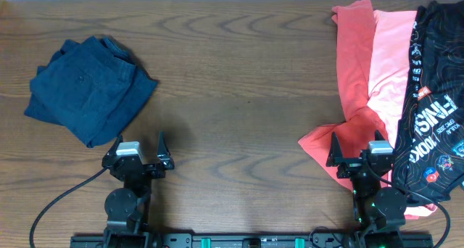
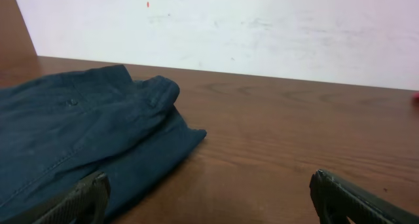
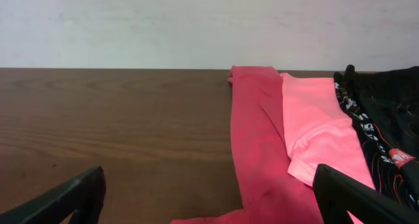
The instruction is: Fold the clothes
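Observation:
A folded dark blue garment [image 1: 90, 87] lies at the table's left; it also shows in the left wrist view [image 2: 85, 139]. At the right lies a heap: a red garment [image 1: 353, 81], a pink shirt [image 1: 391, 63] and a black printed shirt [image 1: 435, 96]. The right wrist view shows the red garment [image 3: 258, 139], the pink shirt [image 3: 317, 126] and the black shirt [image 3: 383, 129]. My left gripper [image 1: 140, 148] is open and empty near the blue garment's front edge. My right gripper [image 1: 359, 148] is open and empty over the red garment's near edge.
The brown wooden table [image 1: 239, 81] stretches between the two piles. A black cable [image 1: 58, 204] runs from the left gripper's wrist. A pale wall [image 2: 262, 27] stands behind the table's far edge.

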